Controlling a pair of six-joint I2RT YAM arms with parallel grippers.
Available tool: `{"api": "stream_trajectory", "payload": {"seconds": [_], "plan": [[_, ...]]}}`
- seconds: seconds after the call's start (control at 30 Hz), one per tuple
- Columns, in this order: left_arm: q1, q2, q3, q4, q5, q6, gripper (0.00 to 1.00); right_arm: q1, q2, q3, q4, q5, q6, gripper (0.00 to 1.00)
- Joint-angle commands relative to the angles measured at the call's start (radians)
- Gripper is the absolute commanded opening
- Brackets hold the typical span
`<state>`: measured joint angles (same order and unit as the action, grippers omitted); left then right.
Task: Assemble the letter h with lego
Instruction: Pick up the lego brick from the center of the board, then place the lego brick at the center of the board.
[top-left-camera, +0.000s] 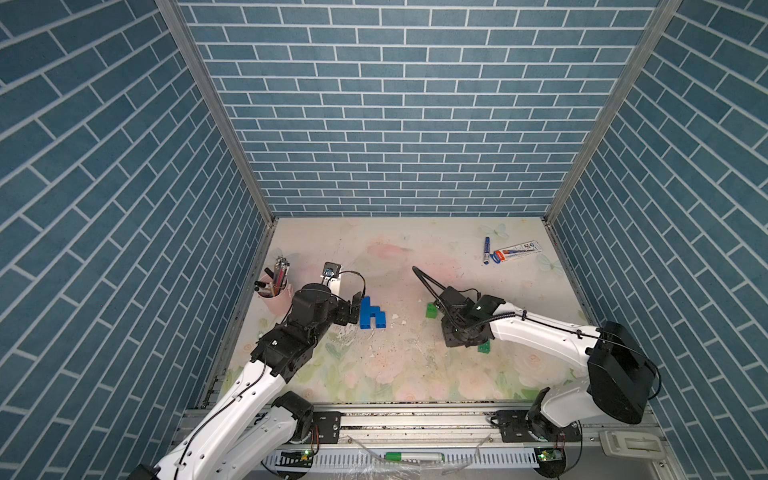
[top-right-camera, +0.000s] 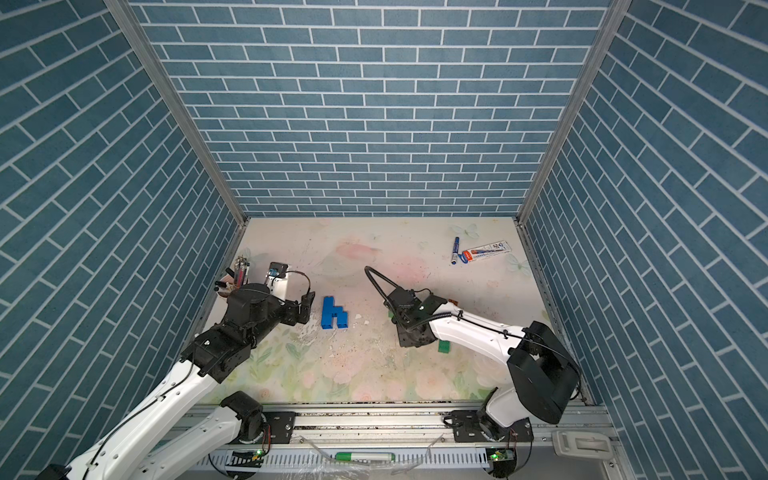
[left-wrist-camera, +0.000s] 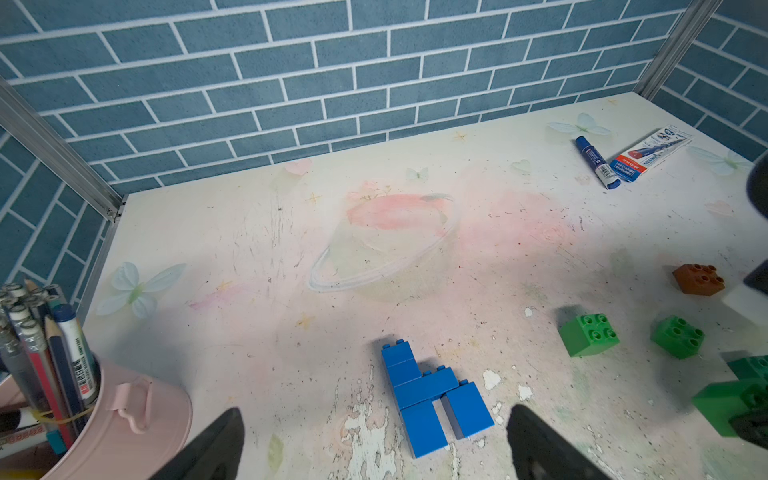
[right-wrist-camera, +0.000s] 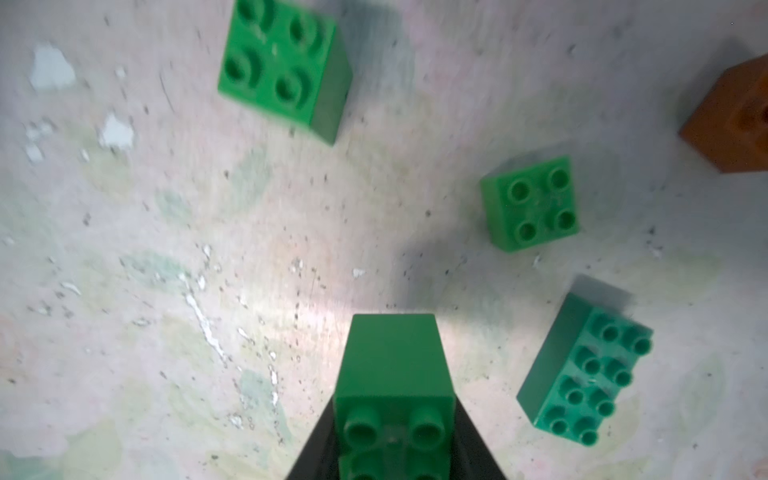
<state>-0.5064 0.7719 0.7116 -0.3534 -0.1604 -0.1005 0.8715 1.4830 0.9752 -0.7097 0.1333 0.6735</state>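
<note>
Blue-tiled walls (top-left-camera: 374, 104) box in a worn floral table (top-left-camera: 415, 253). On its left-centre, in both top views, the blue lego h (top-left-camera: 371, 314) lies flat, assembled. The left gripper (left-wrist-camera: 374, 411) gapes wide high above the table near the letter, fingers clear of it. The right gripper (right-wrist-camera: 392, 457) is clamped on a green brick (right-wrist-camera: 392, 361). Three loose green bricks (right-wrist-camera: 530, 203), one of them long, lie nearby on the table, an orange brick (right-wrist-camera: 735, 120) beside them. A blue marker (top-left-camera: 486, 250) rests near the far right corner
</note>
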Motion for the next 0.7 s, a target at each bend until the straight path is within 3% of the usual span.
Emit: {"api": "stream_trajectory", "payload": {"seconds": [0.0,0.4,0.67], "plan": [[0.001,-0.017,-0.010,-0.007,-0.008,-0.006,0.99,-0.054,0.043,0.054,-0.008,-0.009,-0.033,0.00],[0.001,-0.029,-0.011,-0.011,-0.010,-0.010,0.99,-0.152,0.232,0.203,0.014,-0.055,-0.107,0.00],[0.000,-0.035,-0.010,-0.012,-0.008,-0.012,0.99,-0.194,0.280,0.219,0.010,-0.025,-0.111,0.00]]}}
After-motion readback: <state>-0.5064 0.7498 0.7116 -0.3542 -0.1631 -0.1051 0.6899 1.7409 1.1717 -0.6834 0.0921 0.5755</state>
